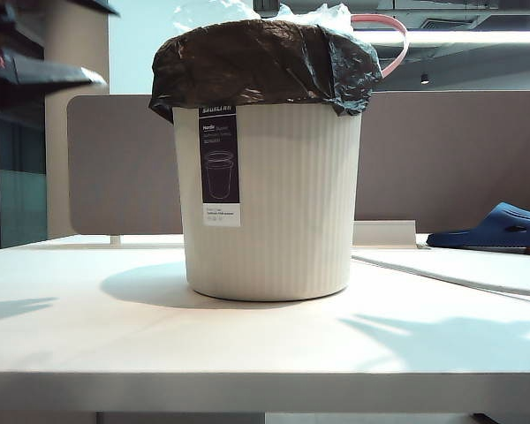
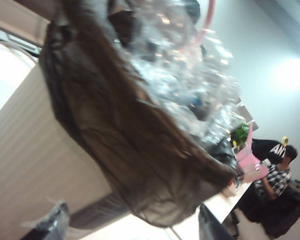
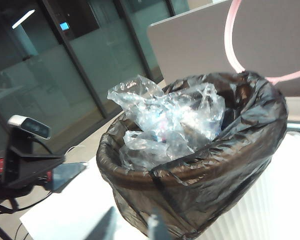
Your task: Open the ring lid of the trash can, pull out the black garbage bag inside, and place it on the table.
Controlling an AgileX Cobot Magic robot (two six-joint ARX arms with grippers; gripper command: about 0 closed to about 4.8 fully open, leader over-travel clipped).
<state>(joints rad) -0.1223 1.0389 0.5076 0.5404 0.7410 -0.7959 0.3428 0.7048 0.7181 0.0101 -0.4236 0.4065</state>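
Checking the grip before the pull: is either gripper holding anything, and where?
Nothing. Left gripper and right gripper both stand open near the black garbage bag.

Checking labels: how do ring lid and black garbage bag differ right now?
The ring lid is a thin, rigid pink hoop, tipped up behind the trash can; the black garbage bag is crinkled glossy film, folded down over the can's rim. The lid is off the rim; the bag sits inside. Both are at the can's top.

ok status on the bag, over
left gripper open beside trash can; right gripper open above rim. ring lid up, black garbage bag not yet out.
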